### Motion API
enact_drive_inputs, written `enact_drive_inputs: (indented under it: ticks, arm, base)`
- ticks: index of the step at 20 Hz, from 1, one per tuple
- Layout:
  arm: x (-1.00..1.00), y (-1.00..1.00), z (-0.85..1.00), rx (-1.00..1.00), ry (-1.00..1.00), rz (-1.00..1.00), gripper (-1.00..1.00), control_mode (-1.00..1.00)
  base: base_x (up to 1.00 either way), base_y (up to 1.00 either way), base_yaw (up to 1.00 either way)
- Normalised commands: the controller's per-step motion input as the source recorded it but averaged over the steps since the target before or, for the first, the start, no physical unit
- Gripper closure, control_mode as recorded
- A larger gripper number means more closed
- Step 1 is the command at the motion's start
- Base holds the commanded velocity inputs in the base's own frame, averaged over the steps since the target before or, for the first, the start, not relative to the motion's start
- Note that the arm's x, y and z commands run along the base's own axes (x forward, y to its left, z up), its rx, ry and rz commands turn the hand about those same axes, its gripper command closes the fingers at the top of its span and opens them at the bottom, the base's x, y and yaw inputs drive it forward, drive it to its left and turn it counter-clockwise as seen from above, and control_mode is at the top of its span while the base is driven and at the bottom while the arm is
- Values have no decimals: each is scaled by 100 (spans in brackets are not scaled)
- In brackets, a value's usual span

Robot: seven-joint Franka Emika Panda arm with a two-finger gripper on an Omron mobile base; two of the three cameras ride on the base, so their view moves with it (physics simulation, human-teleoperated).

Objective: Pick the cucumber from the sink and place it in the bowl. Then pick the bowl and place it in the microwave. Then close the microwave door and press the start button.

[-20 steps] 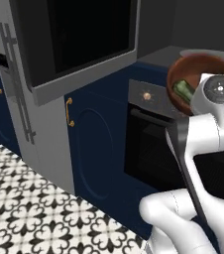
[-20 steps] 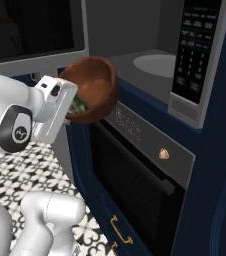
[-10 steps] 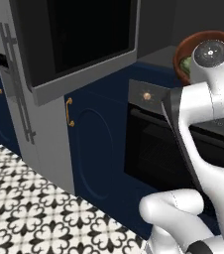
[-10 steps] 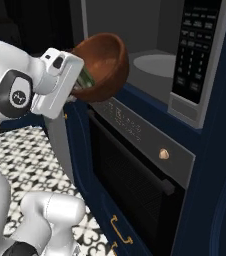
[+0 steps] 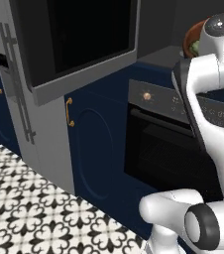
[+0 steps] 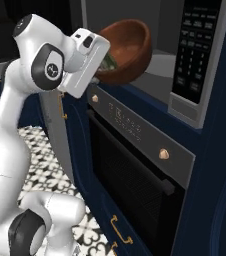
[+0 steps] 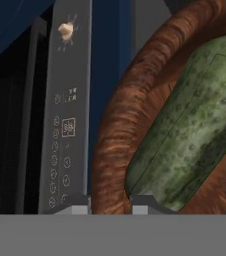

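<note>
My gripper (image 6: 103,66) is shut on the near rim of the reddish-brown bowl (image 6: 130,49), holding it tilted in the air at the mouth of the microwave (image 6: 161,64). The green cucumber (image 6: 110,61) lies inside the bowl, close to the gripped rim. In the hand view the bowl rim (image 7: 119,125) runs between my fingertips (image 7: 76,206), and the cucumber (image 7: 195,125) sits just beyond. The microwave door (image 5: 84,39) hangs wide open to the left. From the left base view a sliver of the bowl (image 5: 193,40) peeks past my arm. The sink is out of view.
The microwave's button panel (image 6: 195,55) is to the right of its opening. Directly below is the black oven (image 6: 130,175) with a bar handle and orange knob (image 7: 66,31). Navy cabinets (image 5: 91,144) and a patterned tile floor (image 5: 39,213) lie to the left.
The arm has lifted the bowl with the cucumber higher and carried it further toward the microwave opening. The grip on the rim is unchanged.
</note>
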Motion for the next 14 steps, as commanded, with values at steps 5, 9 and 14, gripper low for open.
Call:
enact_drive_inputs:
  ticks: [5,9,14]
  arm:
    - [42,-34,29,4,0,0,100,-100]
    - [47,-33,28,7,0,0,100,-100]
    - [48,-36,8,12,3,0,100,-100]
  base:
    - [0,0,0]
    - [0,0,0]
    - [0,0,0]
